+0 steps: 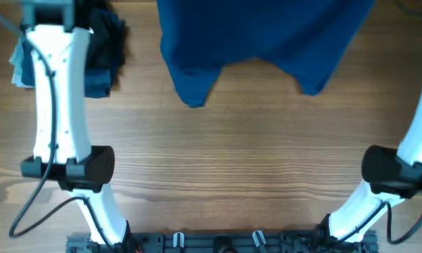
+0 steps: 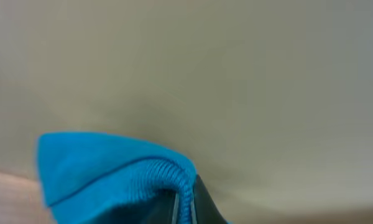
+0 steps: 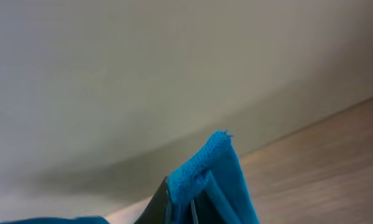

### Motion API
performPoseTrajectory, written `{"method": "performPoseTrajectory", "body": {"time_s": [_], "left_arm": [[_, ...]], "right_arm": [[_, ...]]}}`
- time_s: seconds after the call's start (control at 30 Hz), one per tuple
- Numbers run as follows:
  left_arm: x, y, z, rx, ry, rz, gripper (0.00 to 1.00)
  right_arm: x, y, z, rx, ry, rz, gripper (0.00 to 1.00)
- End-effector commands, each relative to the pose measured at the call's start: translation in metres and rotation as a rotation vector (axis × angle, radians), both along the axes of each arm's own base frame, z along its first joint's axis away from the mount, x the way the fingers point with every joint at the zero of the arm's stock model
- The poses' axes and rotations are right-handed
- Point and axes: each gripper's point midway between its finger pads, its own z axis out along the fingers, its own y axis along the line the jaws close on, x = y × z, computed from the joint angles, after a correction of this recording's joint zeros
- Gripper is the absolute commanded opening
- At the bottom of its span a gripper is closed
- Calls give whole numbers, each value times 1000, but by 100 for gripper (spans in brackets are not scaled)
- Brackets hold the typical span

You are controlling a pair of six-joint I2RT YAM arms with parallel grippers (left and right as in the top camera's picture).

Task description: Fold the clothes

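Your left claw (image 2: 185,204) is clamped tight on the clothes (image 2: 112,171). In the left wrist view a ribbed hem runs down to the dark finger (image 2: 206,202), with blue fabric bunched to the left of it and a plain pale wall (image 2: 236,74) behind.

Your right claw (image 3: 177,204) is pinched narrow on the same garment. In the right wrist view a folded ribbed edge of the clothes (image 3: 211,171) pokes up from between the jaws, and a strip of wooden counter (image 3: 323,155) shows at right.

From overhead, the clothes (image 1: 267,35) fill the top middle of the frame: plain mid-blue, soft and blurred. Two lower corners hang down over the wood with an arched edge between them, the left corner lower than the right. You cannot tell whether those corners touch the counter (image 1: 232,161).

The left arm (image 1: 56,91) runs up the left side to the top edge; the right arm (image 1: 415,147) leaves by the right edge.

A stack of dark folded garments (image 1: 105,53) sits at top left, partly under the left arm and well apart from the blue garment. A pale blue cloth (image 1: 17,62) lies just left of that arm.
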Motion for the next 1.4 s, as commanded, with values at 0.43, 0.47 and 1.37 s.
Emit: {"method": "performPoseTrajectory", "body": {"time_s": [0.43,0.47,1.37], "left_arm": [[-262,-3,76,-19,78,-70,4],[-273,-2,78,-22,71,-76,4],[-134,17,139,146,-306,139,4]], "right_arm": [[-200,30,96,-4,-81,-34,4],[-209,33,100,-4,-92,-32,4],[-78,-10,126,238,-334,256,4]]}}
